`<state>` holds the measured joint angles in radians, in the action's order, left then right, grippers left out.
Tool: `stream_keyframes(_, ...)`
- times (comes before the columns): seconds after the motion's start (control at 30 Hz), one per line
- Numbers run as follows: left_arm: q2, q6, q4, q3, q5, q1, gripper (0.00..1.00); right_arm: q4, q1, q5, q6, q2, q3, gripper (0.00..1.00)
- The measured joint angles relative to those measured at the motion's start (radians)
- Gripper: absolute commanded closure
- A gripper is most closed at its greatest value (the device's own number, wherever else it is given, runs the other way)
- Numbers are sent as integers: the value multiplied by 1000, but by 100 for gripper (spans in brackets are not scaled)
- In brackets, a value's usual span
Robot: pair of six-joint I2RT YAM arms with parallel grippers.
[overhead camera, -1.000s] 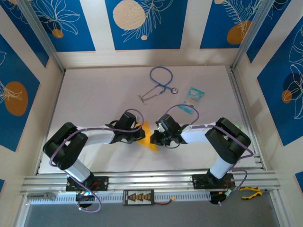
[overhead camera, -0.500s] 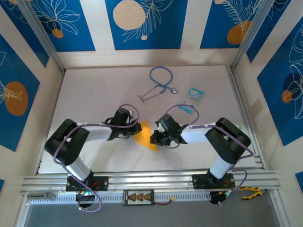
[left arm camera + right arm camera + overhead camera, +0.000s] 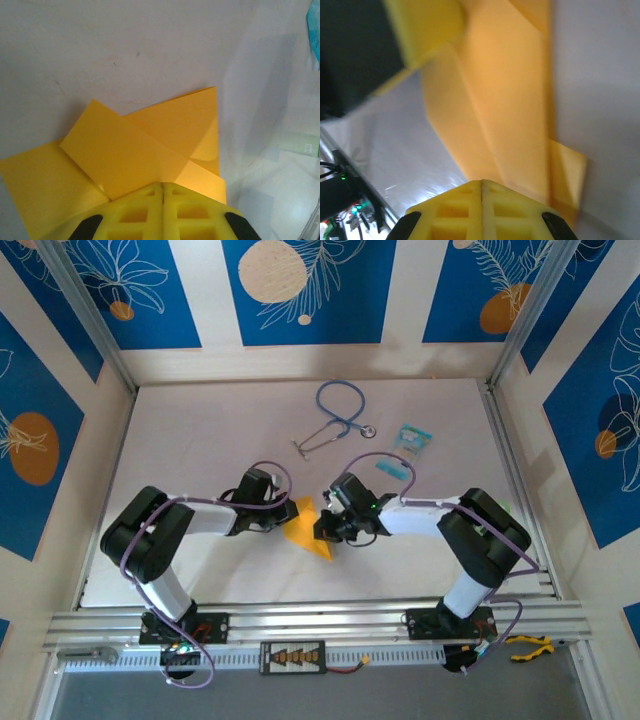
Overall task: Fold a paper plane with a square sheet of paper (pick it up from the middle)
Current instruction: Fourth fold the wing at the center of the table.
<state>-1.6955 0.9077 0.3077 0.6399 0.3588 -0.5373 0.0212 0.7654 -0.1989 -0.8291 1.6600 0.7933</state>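
With my left gripper (image 3: 162, 186) and right gripper (image 3: 481, 183) both pinched shut, I should press flat along the half-folded sheet (image 3: 131, 150), firming its crease without shifting it.

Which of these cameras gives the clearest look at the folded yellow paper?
The left wrist view: the paper is sharp there, with its overlapping flaps and creases plain. The right wrist view shows it close up but blurred. The top external view shows it as a small patch, its folds too small to tell.
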Motion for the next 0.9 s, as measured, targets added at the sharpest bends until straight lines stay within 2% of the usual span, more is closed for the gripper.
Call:
stream_keyframes(0.23, 0, 0, 0, 0, 0, 1, 100, 12, 0, -30, 24, 163, 142, 98)
stream_keyframes(0.4, 0, 1, 2, -1, 0, 1, 100, -5, -5, -40, 33, 189, 132, 98)
stream_keyframes(0.57, 0, 1, 3, -2, 0, 2, 100, -40, -5, -52, 40, 125, 38, 97)
stream_keyframes(0.9, 0, 1, 11, -6, 0, 3, 100, -120, -2, -55, 21, -113, -257, 96)
